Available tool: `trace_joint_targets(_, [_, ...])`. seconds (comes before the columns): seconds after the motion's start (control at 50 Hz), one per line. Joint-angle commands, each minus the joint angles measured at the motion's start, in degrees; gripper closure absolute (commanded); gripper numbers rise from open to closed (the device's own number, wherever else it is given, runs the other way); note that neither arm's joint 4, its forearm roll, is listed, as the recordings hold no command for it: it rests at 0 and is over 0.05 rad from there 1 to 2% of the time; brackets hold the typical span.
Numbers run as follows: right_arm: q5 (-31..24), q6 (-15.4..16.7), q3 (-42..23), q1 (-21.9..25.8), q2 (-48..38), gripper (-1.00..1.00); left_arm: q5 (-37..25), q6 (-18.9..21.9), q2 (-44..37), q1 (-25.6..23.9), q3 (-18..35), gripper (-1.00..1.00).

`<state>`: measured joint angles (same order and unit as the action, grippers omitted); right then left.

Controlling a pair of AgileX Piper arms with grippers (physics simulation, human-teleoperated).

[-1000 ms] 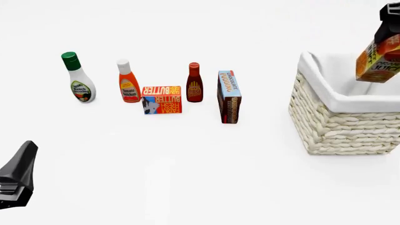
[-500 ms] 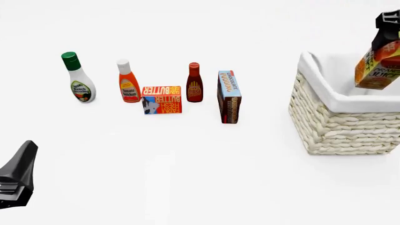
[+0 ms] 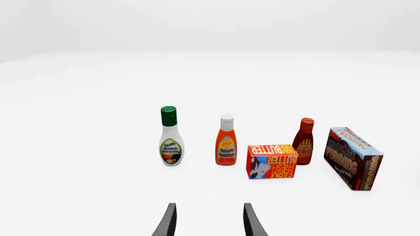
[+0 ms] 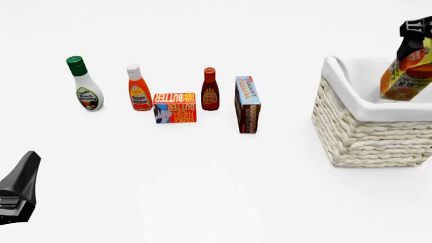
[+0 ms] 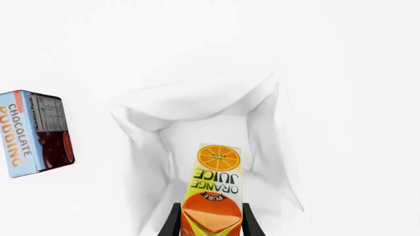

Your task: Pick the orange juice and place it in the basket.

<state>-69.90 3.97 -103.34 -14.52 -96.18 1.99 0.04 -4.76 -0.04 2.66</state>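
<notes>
The right gripper (image 5: 210, 216) is clamped on the top end of the orange juice (image 4: 407, 76), which hangs tilted over the open basket (image 4: 351, 109) at the right edge. A carton like that is probably stiff but light with slick sides, so pinching the flat faces near the top looks sensible. The left gripper (image 3: 208, 221) sits open and empty near the front left.

Bright, even, sharp renders; shadows barely visible
</notes>
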Motion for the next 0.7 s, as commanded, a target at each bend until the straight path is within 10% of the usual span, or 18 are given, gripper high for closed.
trace_joint_targets(0.02, [0.0,-0.7,-1.4,-0.1,-1.9,1.0,0.2,0.0,-0.2,0.0,0.1,-1.0])
trace_joint_targets(0.7, [0.0,-2.1,-4.8,1.5,-7.7,1.0,0.3,0.0,-0.3,0.0,0.1,-1.0])
